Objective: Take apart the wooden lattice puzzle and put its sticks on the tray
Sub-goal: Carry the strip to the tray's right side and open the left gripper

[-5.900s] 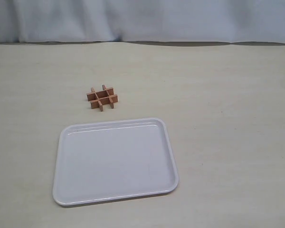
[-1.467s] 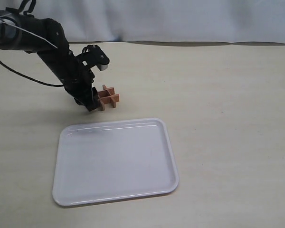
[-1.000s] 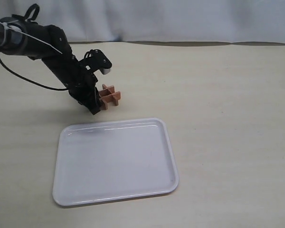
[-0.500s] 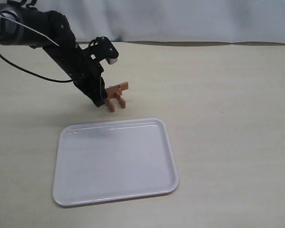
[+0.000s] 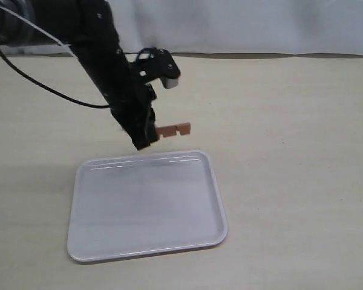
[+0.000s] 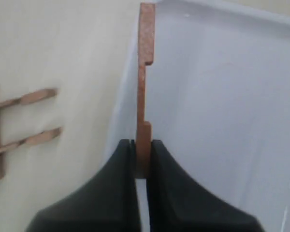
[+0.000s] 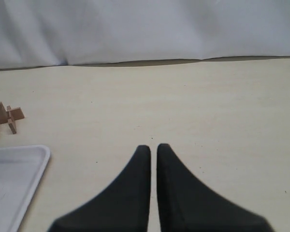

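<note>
The left gripper (image 5: 147,139) is clamped tight on one end of a single reddish-brown stick (image 5: 174,129), holding it level in the air just past the far rim of the white tray (image 5: 145,211) on a pale table (image 5: 290,151). The left wrist view shows the black fingers (image 6: 121,183) pressed flat against both faces of the stick (image 6: 146,72), which juts straight out from the jaws with two square notches cut along one edge, lined up over the tray's (image 6: 222,121) edge. The wooden lattice puzzle (image 7: 4,117) sits on the table beyond the tray's (image 7: 9,183) corner in the right wrist view, a small cluster of sticks locked together; in the left wrist view two of its bars (image 6: 34,96) show edge-on beside the tray, well clear of the held stick. In the exterior view the black arm hides the puzzle. The right gripper (image 7: 153,159) hangs over bare table, its two dark fingers drawn almost together with only a thin slit between them and nothing in their grasp. A white cloth (image 5: 260,24) hangs behind the table
</note>
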`<state>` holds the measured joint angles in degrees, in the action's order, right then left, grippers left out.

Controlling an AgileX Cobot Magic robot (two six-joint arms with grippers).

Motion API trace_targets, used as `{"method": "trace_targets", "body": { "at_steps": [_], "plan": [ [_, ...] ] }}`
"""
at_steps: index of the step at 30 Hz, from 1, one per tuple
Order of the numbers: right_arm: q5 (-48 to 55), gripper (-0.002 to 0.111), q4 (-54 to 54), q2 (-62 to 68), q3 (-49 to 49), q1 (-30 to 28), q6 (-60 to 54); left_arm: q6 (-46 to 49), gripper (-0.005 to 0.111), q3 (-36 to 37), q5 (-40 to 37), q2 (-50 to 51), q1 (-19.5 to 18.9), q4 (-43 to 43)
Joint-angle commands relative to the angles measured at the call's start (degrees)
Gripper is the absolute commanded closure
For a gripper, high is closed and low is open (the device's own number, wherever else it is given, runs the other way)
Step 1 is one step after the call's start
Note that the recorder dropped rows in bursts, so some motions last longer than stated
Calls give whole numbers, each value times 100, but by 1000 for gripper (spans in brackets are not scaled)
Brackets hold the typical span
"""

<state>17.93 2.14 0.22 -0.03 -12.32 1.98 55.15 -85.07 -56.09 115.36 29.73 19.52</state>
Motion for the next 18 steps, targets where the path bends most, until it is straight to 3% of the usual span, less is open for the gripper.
{"method": "trace_targets", "body": {
  "at_steps": [1, 6, 18],
  "plan": [
    [-95, 104, 15, -22, 3, -45, -56, -172, 107, -29, -261, 131, 807, -417],
    [-95, 104, 15, -22, 3, -45, -56, -528, 107, -29, -356, 369, 1288, -1033],
    [-95, 104, 15, -22, 3, -45, -56, -1491, 107, -29, 191, 407, 1082, -1181]
  ]
}}
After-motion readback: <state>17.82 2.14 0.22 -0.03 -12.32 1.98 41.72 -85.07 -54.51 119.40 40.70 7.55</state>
